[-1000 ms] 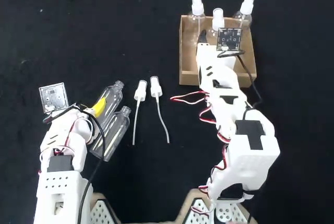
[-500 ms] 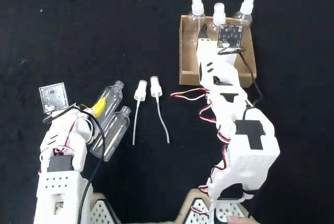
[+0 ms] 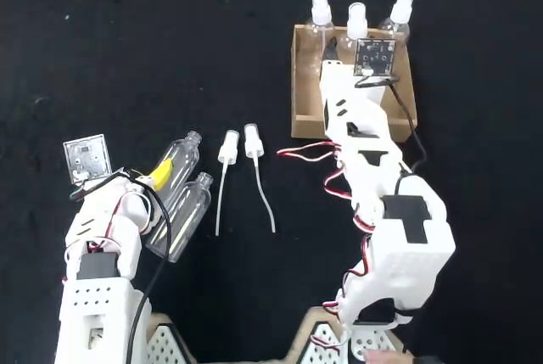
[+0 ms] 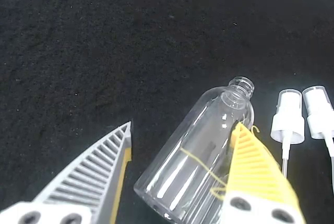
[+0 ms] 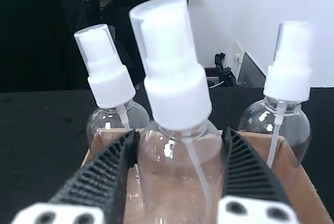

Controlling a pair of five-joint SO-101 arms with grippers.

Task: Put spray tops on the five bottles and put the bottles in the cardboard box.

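The right fingers (image 5: pixel 104 177), black and ribbed, press in on both sides of the middle bottle (image 5: pixel 177 166). It is clear plastic with a white spray top and stands upright in the cardboard box (image 5: pixel 300 182). Its base and the fingers' roots are cut off at the frame edge. Beyond the fingertips, one capped bottle (image 5: pixel 112 117) stands off to one side and another capped bottle (image 5: pixel 276 125) to the other. In the high view the right arm (image 3: pixel 361 139) covers most of its own fingers and much of the box floor.

The left fingers (image 4: pixel 253 172), one yellow and one grey-white with ridged faces, stand spread. An open-necked clear bottle (image 4: pixel 198 151) lies on the black surface (image 4: pixel 104 36) between them. It rests against the yellow finger and is apart from the other, with part of its base cut off. Past the yellow finger lie two loose spray tops (image 4: pixel 288 122), side by side. The high view adds a second uncapped bottle (image 3: pixel 191 211) just outside the yellow finger, and the tops' thin curved tubes.
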